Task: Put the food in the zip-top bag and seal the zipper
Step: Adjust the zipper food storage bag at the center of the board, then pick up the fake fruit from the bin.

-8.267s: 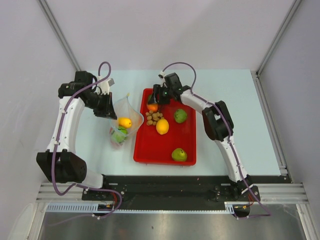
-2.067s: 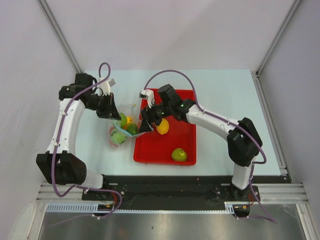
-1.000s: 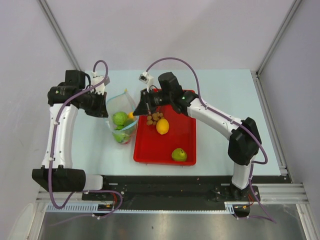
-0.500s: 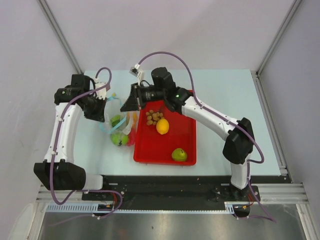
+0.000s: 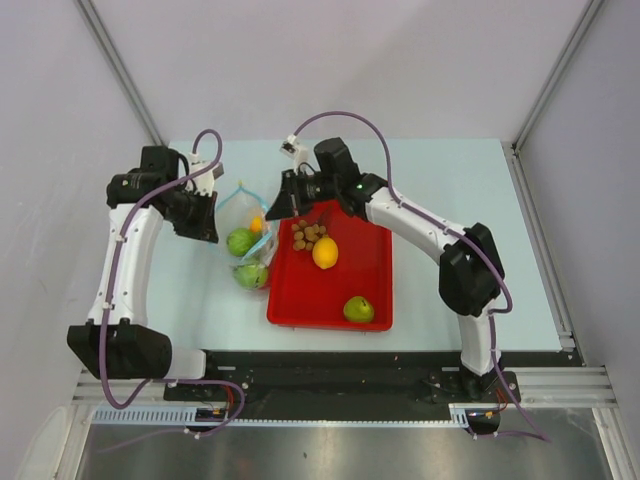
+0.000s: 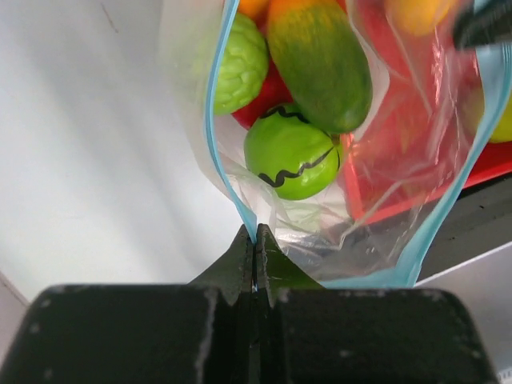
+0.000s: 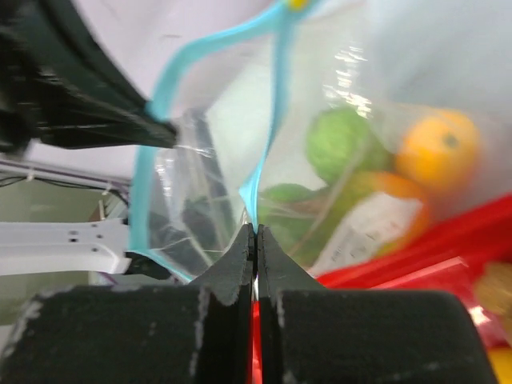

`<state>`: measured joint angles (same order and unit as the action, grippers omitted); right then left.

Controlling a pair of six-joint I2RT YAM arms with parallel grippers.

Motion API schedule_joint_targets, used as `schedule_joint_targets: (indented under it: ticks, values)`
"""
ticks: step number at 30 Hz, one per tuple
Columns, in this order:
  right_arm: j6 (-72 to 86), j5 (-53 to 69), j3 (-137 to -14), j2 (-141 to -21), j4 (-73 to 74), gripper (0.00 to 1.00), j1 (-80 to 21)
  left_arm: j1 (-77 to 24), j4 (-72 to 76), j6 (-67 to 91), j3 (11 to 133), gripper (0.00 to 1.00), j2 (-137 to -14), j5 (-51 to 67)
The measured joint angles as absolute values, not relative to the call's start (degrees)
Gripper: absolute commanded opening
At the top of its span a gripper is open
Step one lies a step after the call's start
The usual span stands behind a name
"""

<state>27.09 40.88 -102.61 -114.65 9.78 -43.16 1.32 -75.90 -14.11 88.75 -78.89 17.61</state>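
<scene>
Two end effectors: the left end effector [image 6: 254,240] and the right end effector [image 7: 256,234] are each pinched together on the zipper [image 6: 214,120], one on each lip, holding the mouth apart.
Task item: the zip-top bag [image 5: 245,232] hangs between the arms, just left of the red tray [image 5: 345,285]; whether its bottom rests on the surface [image 5: 450,200] cannot be told.
Handling: thin, floppy, slick film, light in itself but weighted by its contents, so it is likely to sag if either pinch loosens.
Best hold: judged to be the stiffer blue strip, not the film.
Inside bag: mango [image 6: 320,64], green round fruit [image 6: 292,152], ribbed green fruit [image 6: 240,64], red piece [image 6: 260,104].
Outside bag: lemon [image 5: 324,252], nuts [image 5: 308,233] and green fruit [image 5: 358,309], all on the tray.
Obstruction: both end effectors are occupied, so neither is free to fetch; the tray rim sits close beside the bag.
</scene>
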Motion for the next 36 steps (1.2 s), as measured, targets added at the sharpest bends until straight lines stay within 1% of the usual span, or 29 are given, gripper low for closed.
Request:
schedule_joint_targets:
  ticks: [6, 7, 9, 10, 11, 12, 13, 15, 21, 25, 26, 29, 32, 36]
  values:
    - [22.28, 40.21, -100.12, -113.58, 13.89, 0.0, -41.08, 1.3, -75.77, -14.02, 86.35, 0.0, -78.5, 20.51]
    - [21.65, 40.12, -99.85, -113.21, 14.46, 0.09, -41.04, 1.3, -75.77, -14.0, 86.24, 0.0, -78.5, 21.02]
    - [19.79, 39.97, -98.35, -111.44, 16.1, 0.31, -40.73, 1.3, -75.57, -13.96, 86.21, 0.0, -78.54, 21.76]
    - [19.55, 39.94, -97.8, -110.74, 16.69, 0.54, -40.69, 1.3, -75.53, -13.93, 86.21, 0.0, -78.56, 21.91]
    - [18.55, 39.97, -97.23, -109.91, 17.3, 0.63, -40.6, 1.3, -75.46, -13.91, 86.21, 0.0, -78.65, 22.33]
    - [18.39, 40.01, -96.88, -109.25, 17.93, 0.7, -40.47, 1.3, -75.35, -13.76, 86.21, 0.0, -78.76, 22.72]
    - [17.34, 40.1, -96.4, -108.51, 18.33, 0.81, -40.21, 1.28, -75.18, -13.58, 86.21, 0.0, -78.87, 22.92]
    - [15.42, 40.51, -95.39, -106.76, 19.44, 0.88, -39.22, 1.1, -74.72, -13.34, 86.21, 0.0, -79.22, 23.46]
    - [3.53, 40.73, -92.47, -100.53, 27.99, 0.93, -34.28, -0.14, -73.84, -12.38, 86.21, 0.0, -79.96, 24.38]
    - [-9.47, 38.15, -85.95, -93.97, 37.78, 0.94, -34.0, -1.85, -73.41, -11.9, 86.21, 0.0, -79.96, 24.47]
    - [-12.25, 37.43, -84.62, -93.01, 40.58, 1.0, -34.65, -2.07, -73.34, -11.84, 86.21, 0.0, -79.96, 24.47]
    - [-19.75, 35.55, -81.71, -92.42, 47.53, 1.0, -36.58, -2.46, -73.32, -11.57, 86.21, 0.0, -79.96, 24.45]
    - [-25.45, 33.26, -78.98, -92.47, 53.04, 0.97, -38.06, -2.7, -73.25, -11.46, 86.21, 0.0, -79.96, 24.45]
    - [-30.74, 31.2, -75.77, -92.47, 57.06, 0.96, -39.88, -2.9, -73.1, -11.44, 86.21, 0.0, -80.01, 24.4]
